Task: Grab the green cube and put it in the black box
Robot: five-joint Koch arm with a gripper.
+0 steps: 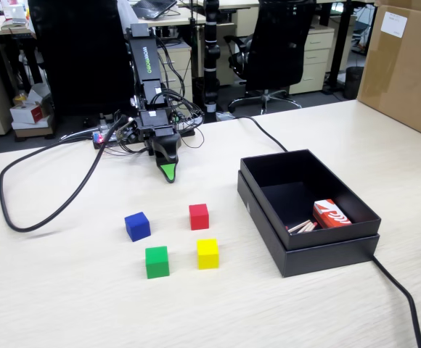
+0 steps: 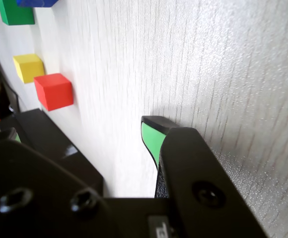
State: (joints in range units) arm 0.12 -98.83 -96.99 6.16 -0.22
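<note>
The green cube (image 1: 157,262) sits on the table at the front left of a group of cubes; in the wrist view the green cube (image 2: 15,11) shows at the top left corner. The black box (image 1: 308,210) stands to the right in the fixed view, open at the top, with a red-and-white packet (image 1: 332,214) and some sticks inside. My gripper (image 1: 168,172) hangs low over the table behind the cubes, well away from the green cube. In the wrist view the gripper (image 2: 82,135) is open, its green-padded fingertips (image 2: 150,139) far apart, with nothing between them.
A blue cube (image 1: 137,226), a red cube (image 1: 199,216) and a yellow cube (image 1: 207,253) surround the green one. A thick black cable (image 1: 65,203) loops on the left; another cable (image 1: 403,297) trails from the box. A brown carton (image 1: 406,65) stands at the back right.
</note>
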